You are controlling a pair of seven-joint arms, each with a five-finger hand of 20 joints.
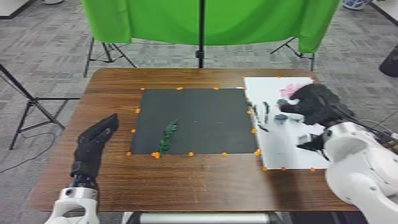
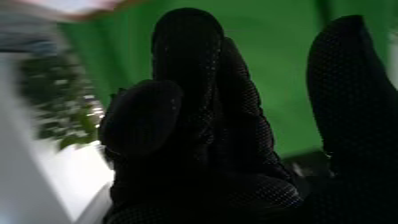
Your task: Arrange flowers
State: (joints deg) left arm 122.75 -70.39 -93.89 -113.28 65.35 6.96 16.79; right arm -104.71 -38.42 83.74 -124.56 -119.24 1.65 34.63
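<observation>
The pink flower (image 1: 290, 90) is on the white sheet (image 1: 302, 159), near its far right corner. The right hand (image 1: 313, 104) is nearest, part open and holding nothing; I can't tell if they touch. The flower is a bit left and farther out from that hand, so it should probably reach that way. The green sprig (image 1: 167, 135) is near the dark mat's (image 1: 213, 110) near left corner. The left hand (image 1: 92, 140) is open, left of the mat.
</observation>
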